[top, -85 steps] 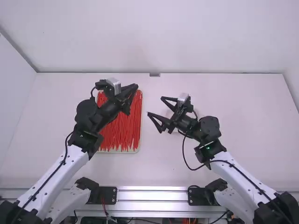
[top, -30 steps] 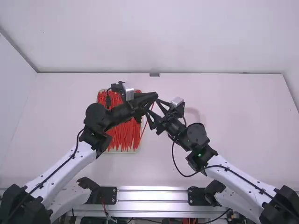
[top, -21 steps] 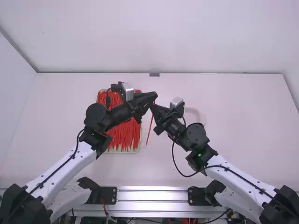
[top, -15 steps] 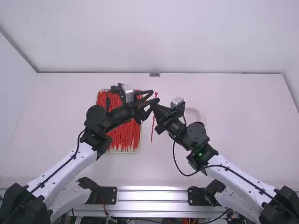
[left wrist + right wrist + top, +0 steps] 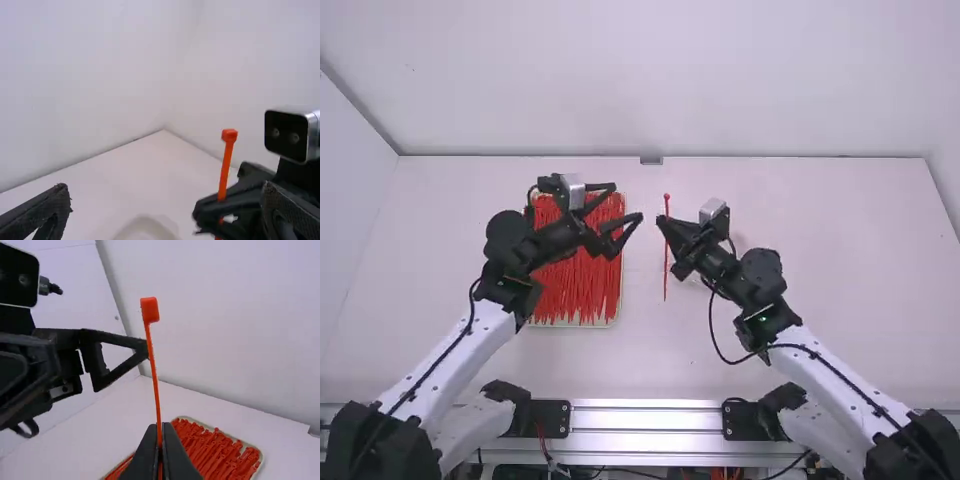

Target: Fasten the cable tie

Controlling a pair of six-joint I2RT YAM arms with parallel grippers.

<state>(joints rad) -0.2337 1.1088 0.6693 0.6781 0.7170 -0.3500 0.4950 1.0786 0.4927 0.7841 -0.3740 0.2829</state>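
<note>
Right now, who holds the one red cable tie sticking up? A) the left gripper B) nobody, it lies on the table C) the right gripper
C: the right gripper is shut on the upright cable tie; the left gripper is open, apart from it.

The thin red plastic cable tie (image 5: 665, 275) is plain bright red. The heap of red plastic ties (image 5: 575, 270) lies on a flat tan tray (image 5: 610, 323). The left gripper (image 5: 626, 203) and the right gripper (image 5: 667, 232) are black. The smooth table (image 5: 820, 220) is white.
</note>
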